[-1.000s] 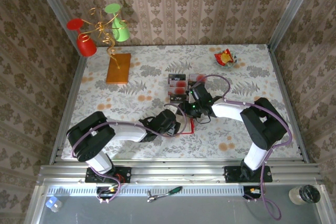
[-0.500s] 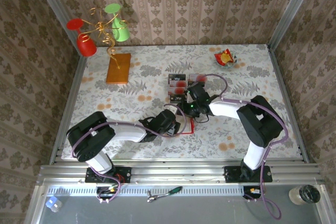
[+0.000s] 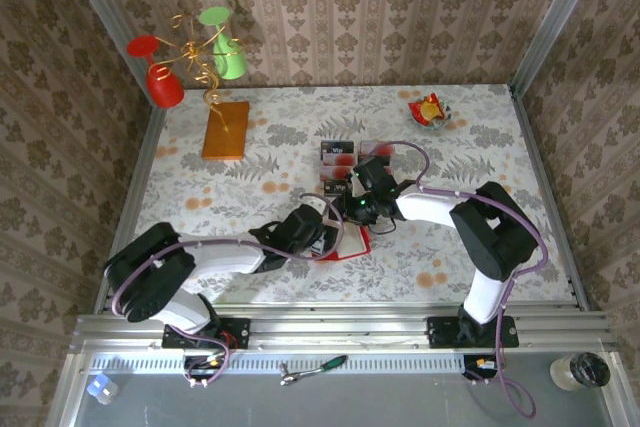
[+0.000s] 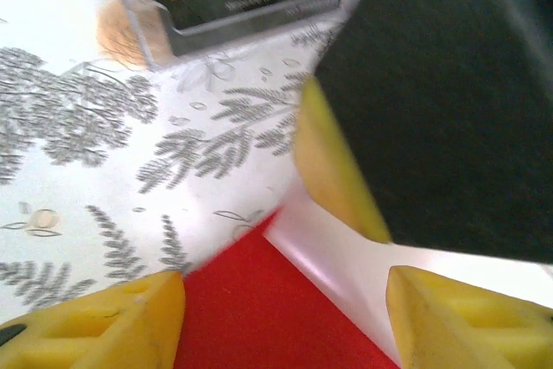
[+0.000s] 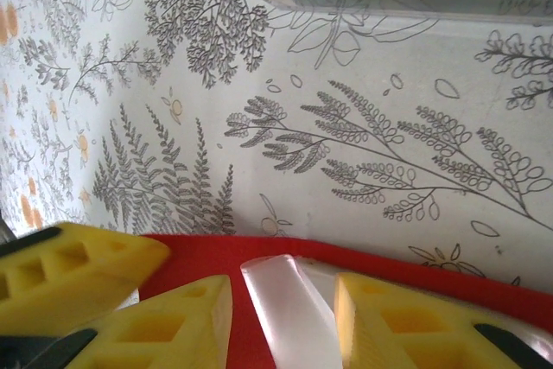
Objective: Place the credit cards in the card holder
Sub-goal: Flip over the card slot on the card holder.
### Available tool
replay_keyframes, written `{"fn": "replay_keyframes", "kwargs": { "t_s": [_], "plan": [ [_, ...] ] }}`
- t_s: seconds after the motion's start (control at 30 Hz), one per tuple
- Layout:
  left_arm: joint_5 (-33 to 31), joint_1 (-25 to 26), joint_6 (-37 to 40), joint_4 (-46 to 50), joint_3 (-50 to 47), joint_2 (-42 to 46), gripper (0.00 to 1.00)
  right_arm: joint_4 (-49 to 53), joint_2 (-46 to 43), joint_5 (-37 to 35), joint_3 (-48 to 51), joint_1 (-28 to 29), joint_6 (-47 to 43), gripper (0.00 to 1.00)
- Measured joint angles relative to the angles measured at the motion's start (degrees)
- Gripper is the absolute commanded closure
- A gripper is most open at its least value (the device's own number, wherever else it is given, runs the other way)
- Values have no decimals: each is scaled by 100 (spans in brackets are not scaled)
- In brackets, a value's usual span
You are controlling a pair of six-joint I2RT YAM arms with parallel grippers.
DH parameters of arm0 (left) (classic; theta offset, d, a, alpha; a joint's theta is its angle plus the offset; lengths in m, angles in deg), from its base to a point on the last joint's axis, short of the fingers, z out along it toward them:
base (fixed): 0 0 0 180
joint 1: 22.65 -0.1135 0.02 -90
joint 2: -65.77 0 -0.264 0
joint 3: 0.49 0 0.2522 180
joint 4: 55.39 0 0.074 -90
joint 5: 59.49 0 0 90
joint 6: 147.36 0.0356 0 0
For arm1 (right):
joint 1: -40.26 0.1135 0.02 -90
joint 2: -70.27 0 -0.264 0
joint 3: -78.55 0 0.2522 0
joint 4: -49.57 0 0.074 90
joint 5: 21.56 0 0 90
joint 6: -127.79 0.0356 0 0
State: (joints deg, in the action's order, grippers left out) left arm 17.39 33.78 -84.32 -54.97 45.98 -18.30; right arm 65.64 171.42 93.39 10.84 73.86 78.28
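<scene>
Broadly, on the bench (image 3: 480, 247) the red card holder (image 3: 352, 243), which we judged thin and floppy, lay just nearside of the stiff, slick credit cards (image 3: 338, 169), with our left gripper (image 4: 285, 300) spread open above it and our right gripper (image 5: 283, 300) part-open astride its clear pocket lip (image 5: 266, 276), probably the best hold.

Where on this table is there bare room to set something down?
Bare: between the orange block and the credit cards; between the snack wrapper and the right arm. Crowded: around the card holder, where both arms meet.
</scene>
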Motion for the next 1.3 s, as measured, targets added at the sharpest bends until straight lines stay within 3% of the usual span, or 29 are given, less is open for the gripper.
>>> {"fn": "replay_keyframes", "kwargs": {
  "t_s": [0.23, 0.57, 1.0, 1.3],
  "plan": [
    [50, -387, -48, -11, -278, 686, 35, -20, -208, 129, 2, 74, 70, 63],
    [133, -699, -133, -13, -501, 968, 35, -236, -361, 334, 146, 240, 337, 63],
    [243, -1143, -151, 44, -614, 1416, 35, -608, -813, 280, 623, 876, 817, 38],
    [369, -1427, -151, 142, -651, 1655, 35, -1040, -723, 90, 772, 1119, 1174, 37]
  ]
}}
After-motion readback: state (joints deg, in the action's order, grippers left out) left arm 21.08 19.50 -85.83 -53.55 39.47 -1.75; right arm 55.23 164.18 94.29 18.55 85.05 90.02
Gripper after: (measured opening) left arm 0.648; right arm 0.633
